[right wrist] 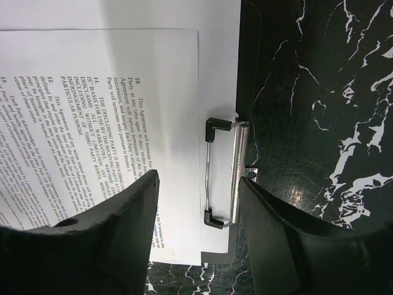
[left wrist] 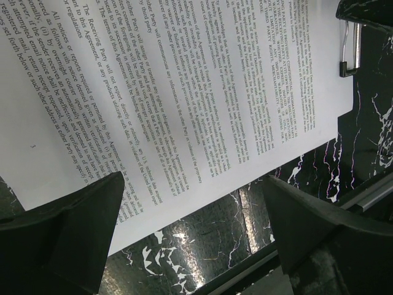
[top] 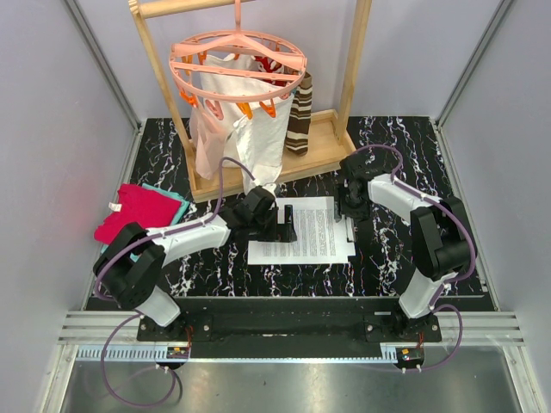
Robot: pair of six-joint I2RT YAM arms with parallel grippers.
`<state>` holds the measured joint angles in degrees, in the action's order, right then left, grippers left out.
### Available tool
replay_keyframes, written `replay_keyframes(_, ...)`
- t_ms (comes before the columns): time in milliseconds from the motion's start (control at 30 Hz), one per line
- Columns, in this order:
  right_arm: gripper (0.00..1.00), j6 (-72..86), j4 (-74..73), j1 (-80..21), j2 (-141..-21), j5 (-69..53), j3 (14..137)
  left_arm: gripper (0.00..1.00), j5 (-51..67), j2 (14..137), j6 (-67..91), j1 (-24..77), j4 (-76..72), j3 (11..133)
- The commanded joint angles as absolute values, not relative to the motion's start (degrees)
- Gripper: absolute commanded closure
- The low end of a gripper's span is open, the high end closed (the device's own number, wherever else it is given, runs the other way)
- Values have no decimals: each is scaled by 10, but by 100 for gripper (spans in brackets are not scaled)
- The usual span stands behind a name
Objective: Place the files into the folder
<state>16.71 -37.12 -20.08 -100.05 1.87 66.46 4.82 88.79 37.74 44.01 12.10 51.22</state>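
Folder: a thin black strip (right wrist: 250, 74) shows along the right edge of the sheets, matte and flat, with a metal spring clip (right wrist: 224, 175) on it. I cannot tell whether a clear cover lies over the sheets.
Files: white sheets (top: 303, 228) closely printed in small black text lie flat at the middle of the table. In the right wrist view, 1 printed sheet lies on a wider plain white one.
Left gripper: the left gripper (left wrist: 195, 181) has its fingers spread wide, holding nothing, low over the left edge of the sheets.
Right gripper: the right gripper (right wrist: 199, 178) has its fingers spread, 1 over the print and 1 just past the clip, holding nothing.
Table: black top (top: 413, 155) with white marble veins, glossy.
Behind: a wooden rack (top: 327, 155) carries a round pink peg hanger (top: 237, 60), a white cloth bag (top: 228, 129) and a brown striped cloth (top: 300, 116), close to the far edge of the sheets.
Left side: folded red cloth (top: 138, 211) on teal cloth (top: 176, 198), well apart from the sheets.
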Motion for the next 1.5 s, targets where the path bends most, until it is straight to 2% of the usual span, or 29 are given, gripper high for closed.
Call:
replay_keyframes(0, 36, 166, -363, -203, -998, 21, 657, 1, 60, 863, 372, 434, 104, 510)
replay_keyframes(267, 35, 168, -351, -203, -1005, 23, 635, 1, 62, 858, 373, 433, 102, 509)
replay_keyframes(400, 37, 171, -339, -203, -1021, 15, 630, 1, 61, 852, 373, 433, 104, 505)
replay_keyframes(633, 52, 175, -325, -202, -1027, 14, 620, 1, 55, 831, 372, 421, 108, 490)
replay_keyframes(767, 68, 178, -316, -194, -1021, 2, 609, 1, 54, 817, 370, 409, 112, 480)
replay_keyframes(867, 67, 178, -316, -192, -1022, 3, 604, 1, 41, 798, 369, 395, 122, 468)
replay_keyframes(900, 61, 179, -316, -192, -1022, 4, 601, 1, 33, 793, 367, 386, 126, 461)
replay_keyframes(967, 58, 179, -316, -192, -1021, 3, 600, 1, 3, 775, 363, 378, 144, 455)
replay_keyframes(1067, 67, 178, -317, -192, -1027, 2, 601, 1, -62, 758, 363, 360, 173, 444)
replay_keyframes(1100, 74, 178, -316, -192, -1027, 2, 602, 1, -74, 756, 365, 352, 179, 439)
replay_keyframes(1367, 85, 174, -313, -192, -1027, -23, 607, 1, -133, 812, 381, 345, 197, 440)
replay_keyframes(1467, 100, 172, -308, -192, -1025, -33, 607, 1, -147, 832, 380, 345, 200, 447)
